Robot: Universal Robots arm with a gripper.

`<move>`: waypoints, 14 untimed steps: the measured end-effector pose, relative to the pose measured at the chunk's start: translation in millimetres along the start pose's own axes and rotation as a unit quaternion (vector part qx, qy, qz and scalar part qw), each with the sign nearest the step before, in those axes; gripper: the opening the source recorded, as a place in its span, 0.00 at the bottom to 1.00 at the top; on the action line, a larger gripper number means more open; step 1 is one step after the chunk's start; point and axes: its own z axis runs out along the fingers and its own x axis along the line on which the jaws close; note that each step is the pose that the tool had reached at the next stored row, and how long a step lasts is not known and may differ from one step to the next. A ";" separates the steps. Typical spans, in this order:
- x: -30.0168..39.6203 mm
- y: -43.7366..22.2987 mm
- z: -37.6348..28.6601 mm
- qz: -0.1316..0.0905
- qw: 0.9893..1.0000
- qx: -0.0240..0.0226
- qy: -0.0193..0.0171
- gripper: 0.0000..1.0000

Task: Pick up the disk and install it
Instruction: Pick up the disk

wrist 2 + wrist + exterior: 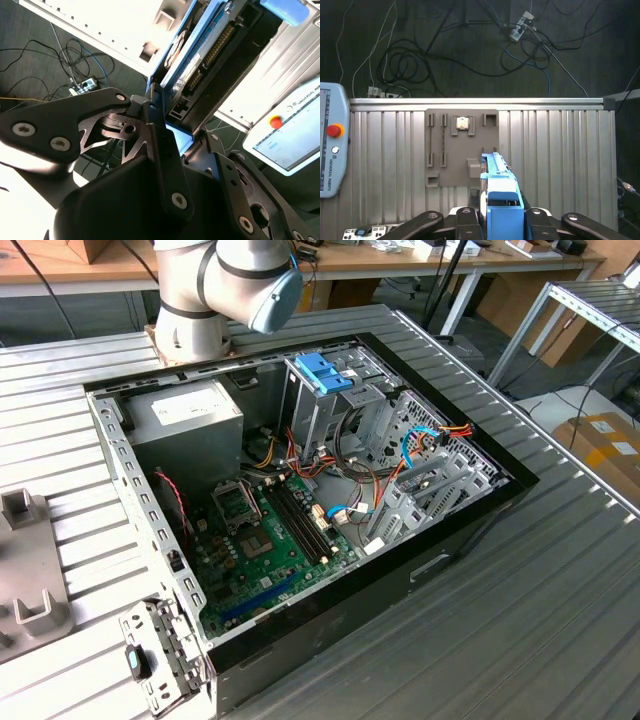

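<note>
Ribbed aluminium table (560, 620) carried the work, with dark floor and loose cables (420, 60) beyond its edge in the first wrist view and a teach pendant (330, 145) lying on it. The computer case (330, 630) lay on its side with the panel off, which I judged was meant to leave the metal drive cage (400, 440) and its blue bracket (325, 372) reachable from above. No drive sat in the cage's open bays as far as the exterior view showed, so installation looked not yet done. The gripper (180, 132) was closed on the disk (200, 55). Its black fingers (155, 125) clamped one end, so the circuit-board face and blue rail stood out away from the wrist. That end grip, as I read it, kept the far end and most of the rails free of the fingers. In the first wrist view the disk pointed down toward the grey fixture plate (455, 165), well apart from the case; whether its far end was clear of the plate could not be told. The arm (230, 280) rose from its base at the far side of the case, and the wrist appeared turned to face straight down over the plate.
</note>
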 end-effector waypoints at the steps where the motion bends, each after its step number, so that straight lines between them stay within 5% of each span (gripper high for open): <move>1: 0.5 -1.0 0.0 0.000 1.000 0.000 0.000 0.37; 14: 8.2 -14.5 2.2 0.000 1.000 0.000 0.000 0.37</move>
